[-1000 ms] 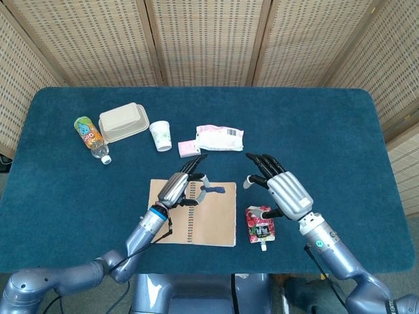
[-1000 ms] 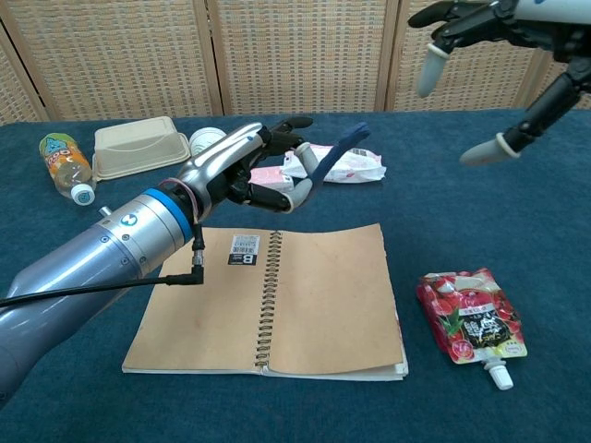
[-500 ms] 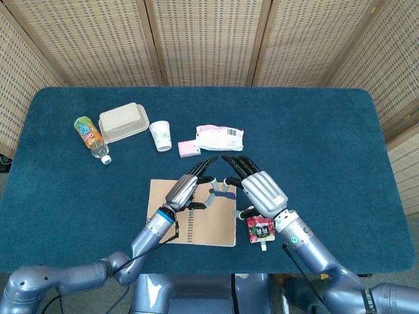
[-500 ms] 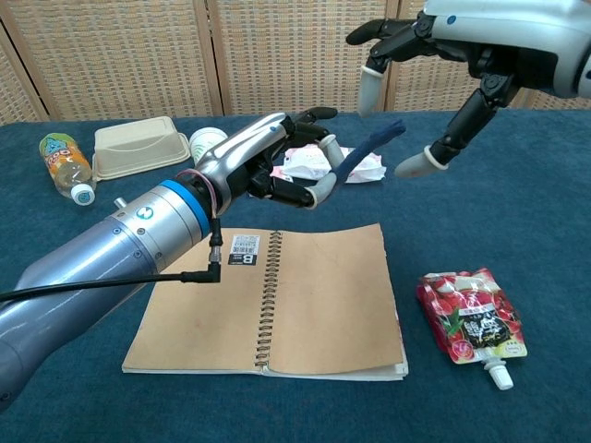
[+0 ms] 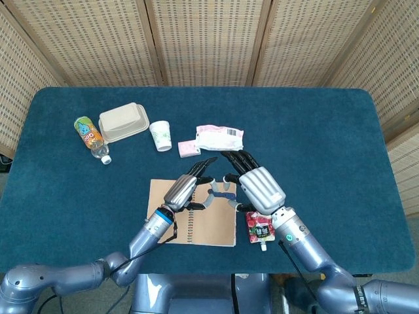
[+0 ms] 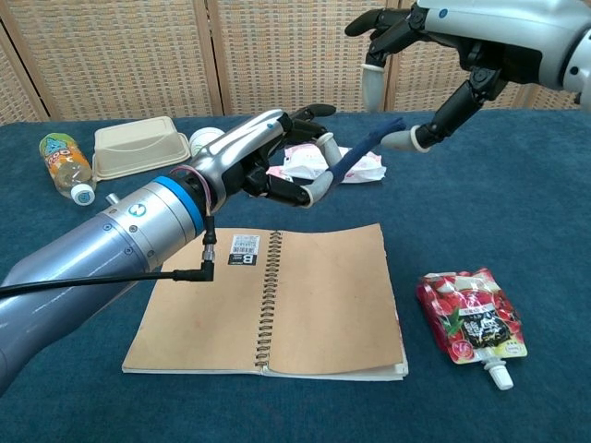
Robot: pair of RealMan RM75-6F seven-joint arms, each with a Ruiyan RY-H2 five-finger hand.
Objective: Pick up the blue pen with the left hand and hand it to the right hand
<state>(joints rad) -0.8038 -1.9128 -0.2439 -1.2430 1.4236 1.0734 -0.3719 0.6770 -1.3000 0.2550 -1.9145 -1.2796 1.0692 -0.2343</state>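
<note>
You're mid-handover: left hand point(image 6: 277, 166) pinches the blue pen point(image 6: 365, 148) aloft, right hand point(image 6: 434, 55) spread wide around its tip, so next close it.

Far-left corner: bottle point(image 5: 90, 137), container point(image 5: 123, 122) and cup point(image 5: 160, 135) crowded it.
Centre: snack packets point(image 5: 219, 138) stood behind the hands.
Near edge: notebook point(image 5: 213, 222) and pouch point(image 5: 260, 227) occupied it.
Right edge: table point(image 5: 327, 150) offered open passage.
</note>
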